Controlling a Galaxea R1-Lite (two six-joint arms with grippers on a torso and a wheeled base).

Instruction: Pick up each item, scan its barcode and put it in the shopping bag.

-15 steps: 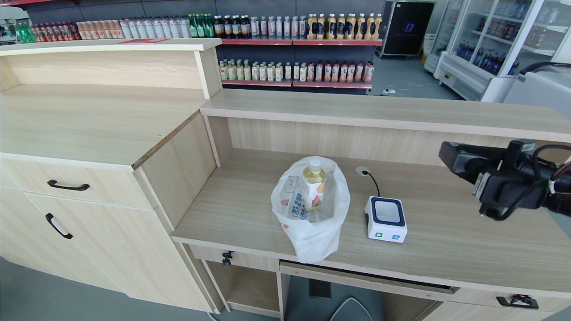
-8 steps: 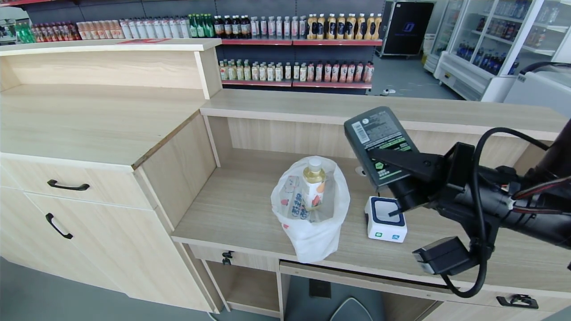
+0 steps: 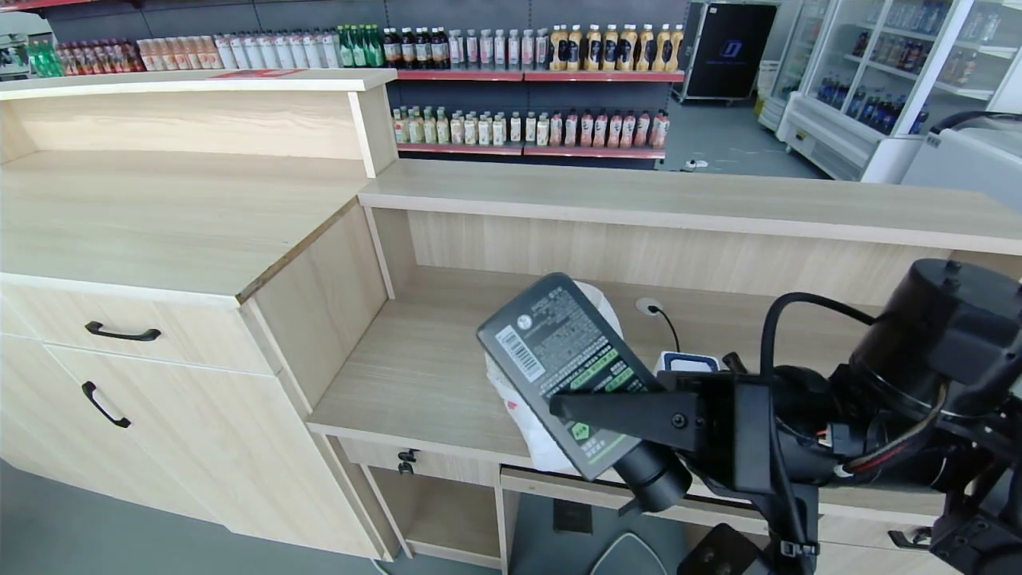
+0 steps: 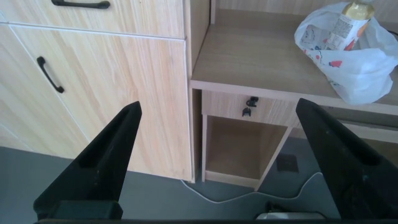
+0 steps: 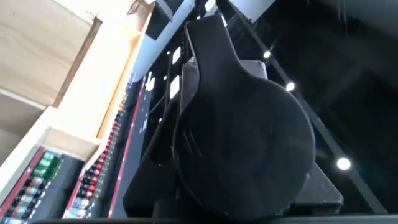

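- A flat dark grey pack is pinched in the right claw. One black finger is laid across the pack's printed face near its lower end, and the other is hidden behind it.
- The pack is held tilted in the air above the front of the desk. Its white barcode label is turned up toward the head camera, near the upper left corner.
- The white plastic shopping bag is stood on the desk near the front edge and is largely covered by the pack in the head view. Whether the pack touches the bag cannot be told.
- In the left wrist view the bag is seen open at the top, with a bottle of yellowish drink standing inside beside a printed packet.
- The white barcode scanner is set on the desk just to the right of the bag, partly hidden by the right arm. A black cable is run from it to a hole in the desk top.
- The left claw is held high, in front of the cupboard beside the desk and above the grey floor. Its two fingers are spread wide with nothing between them.
- Drawers with black handles are fitted into the cabinet on the left, and shelves of bottled drinks are lined along the back wall.
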